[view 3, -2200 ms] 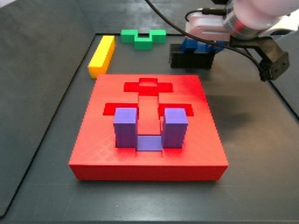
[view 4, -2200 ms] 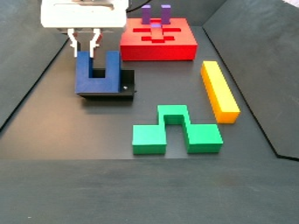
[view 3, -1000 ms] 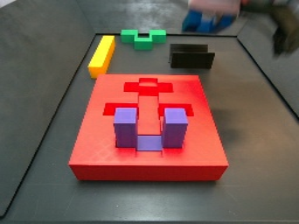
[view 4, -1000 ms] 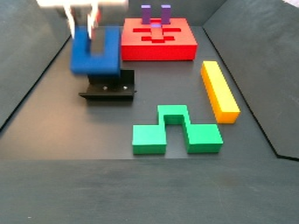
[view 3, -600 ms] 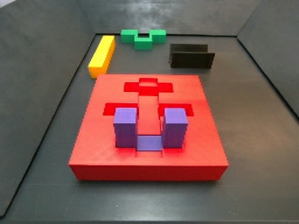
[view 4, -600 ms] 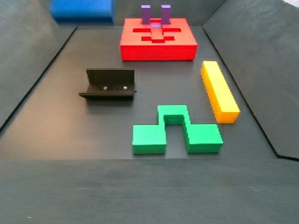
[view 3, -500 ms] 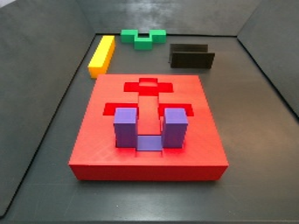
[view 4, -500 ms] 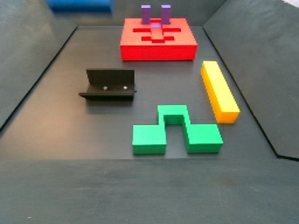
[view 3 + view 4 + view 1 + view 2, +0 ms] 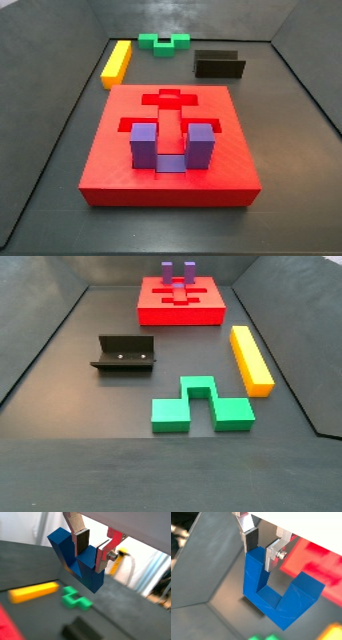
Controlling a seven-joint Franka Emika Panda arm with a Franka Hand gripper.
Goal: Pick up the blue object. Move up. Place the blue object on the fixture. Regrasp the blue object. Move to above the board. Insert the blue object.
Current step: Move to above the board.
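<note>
High above the floor, out of both side views: hand (image 9: 263,546) pinching one prong of the blue object (image 9: 278,592).
Looks stiff, light plastic; a prong-tip grip should resist swinging.

Both side views miss end effector (image 9: 92,547) and blue object (image 9: 278,592).

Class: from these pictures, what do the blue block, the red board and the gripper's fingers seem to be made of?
Blue block, held high in the gripper: likely matte plastic, evenly coloured, dull faces.
Board: probably the same plastic, flat red, no shine.
Fingers: apparently metal plates, silvery, with dark pads whose material is unclear.
</note>
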